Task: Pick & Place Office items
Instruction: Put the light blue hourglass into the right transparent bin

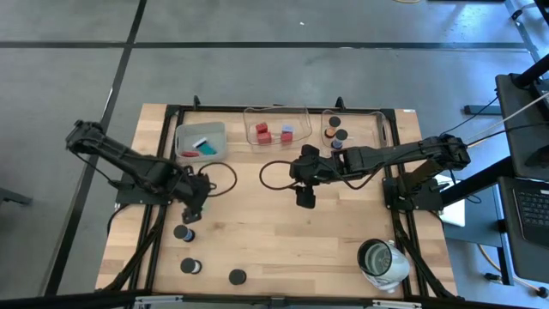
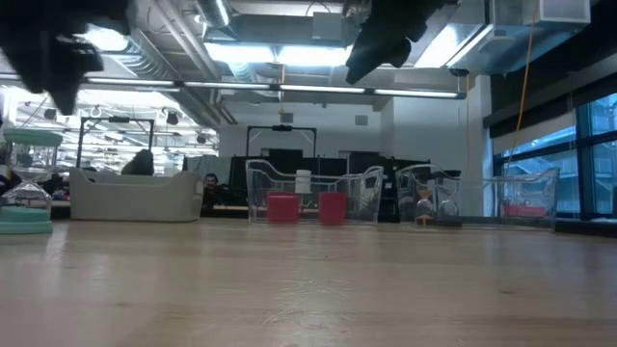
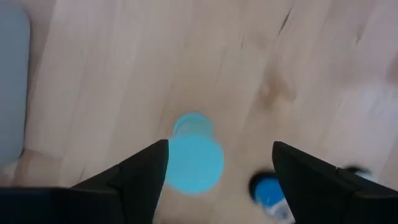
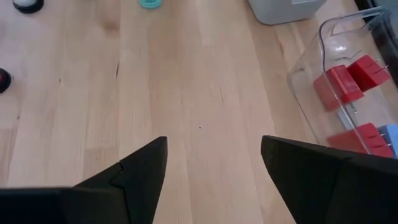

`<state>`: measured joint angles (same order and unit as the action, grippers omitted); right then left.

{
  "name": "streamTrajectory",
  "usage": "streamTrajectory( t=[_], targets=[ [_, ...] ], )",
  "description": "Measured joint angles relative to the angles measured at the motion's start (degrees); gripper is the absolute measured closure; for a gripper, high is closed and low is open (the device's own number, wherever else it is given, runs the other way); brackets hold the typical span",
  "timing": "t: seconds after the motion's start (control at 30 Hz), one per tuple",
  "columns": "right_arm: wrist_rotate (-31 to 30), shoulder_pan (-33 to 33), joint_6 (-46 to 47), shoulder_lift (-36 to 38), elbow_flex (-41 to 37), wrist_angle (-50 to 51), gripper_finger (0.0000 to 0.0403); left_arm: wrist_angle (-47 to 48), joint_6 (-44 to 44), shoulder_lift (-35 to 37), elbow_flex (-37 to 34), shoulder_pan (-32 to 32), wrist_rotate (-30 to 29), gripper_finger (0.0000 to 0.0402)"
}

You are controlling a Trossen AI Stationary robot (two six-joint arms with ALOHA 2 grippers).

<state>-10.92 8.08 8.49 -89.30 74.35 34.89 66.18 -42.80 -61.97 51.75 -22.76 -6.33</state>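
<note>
Wooden table (image 1: 283, 223): fills the middle of the high view and carries everything else. Left arm: reaches in from the left of the grey tray (image 1: 200, 140) and ends below it in the high view. Left gripper (image 3: 221, 146): hangs there with fingers spread and released, grasping nothing, straddling a teal piece (image 3: 194, 158) that stands on the wood without touching either finger. Right arm: comes in from far right of the grey tray. Right gripper (image 1: 304, 199): hovers above bare wood, right of and lower than the grey tray in the high view, fingers apart and empty in the right wrist view. Silvery container (image 1: 383, 262): stands far from the grey tray, toward the opposite, lower right corner. Grey tray itself: sits at the table's far edge and holds a teal rectangle (image 1: 208, 150) and a small red-and-white bit. Middle clear tray (image 1: 276, 112): lies just right of the grey tray, with red blocks (image 1: 262, 131) and a pale-blue cube (image 1: 288, 130) inside. Second clear tray (image 1: 364, 116): lies farther right again, holding black caps (image 1: 340, 135). Loose caps (image 1: 190, 266): lie well below the grey tray in the high view, three in all, the nearest one (image 1: 182, 233) just beyond the left gripper, the last (image 1: 237, 276) close to the near edge.
</note>
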Motion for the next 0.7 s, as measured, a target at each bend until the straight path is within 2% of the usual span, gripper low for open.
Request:
streamTrajectory(
  t=[0.1, 0.27, 0.53, 0.7],
  targets=[
    [-0.02, 0.00, -0.29, 0.00, 0.00, 0.00, 0.0140, 1.12, -1.31, 0.06, 0.00, -2.13, -0.67, 0.0115],
    [-0.04, 0.00, -0.63, 0.00, 0.00, -0.10, 0.0140, 3.17, 0.00, 0.06, 0.00, -4.44, -6.82, 0.0115],
    [-0.04, 0.00, -0.72, 0.00, 0.00, -0.21, 0.0140, 2.77, 2.10, 0.06, -2.30, -5.81, -4.46, 0.0115],
    [-0.02, 0.00, -0.81, 0.00, 0.00, -0.19, 0.0140, 2.60, 2.15, 0.09, -6.08, -5.77, -3.61, 0.0115]
  ],
)
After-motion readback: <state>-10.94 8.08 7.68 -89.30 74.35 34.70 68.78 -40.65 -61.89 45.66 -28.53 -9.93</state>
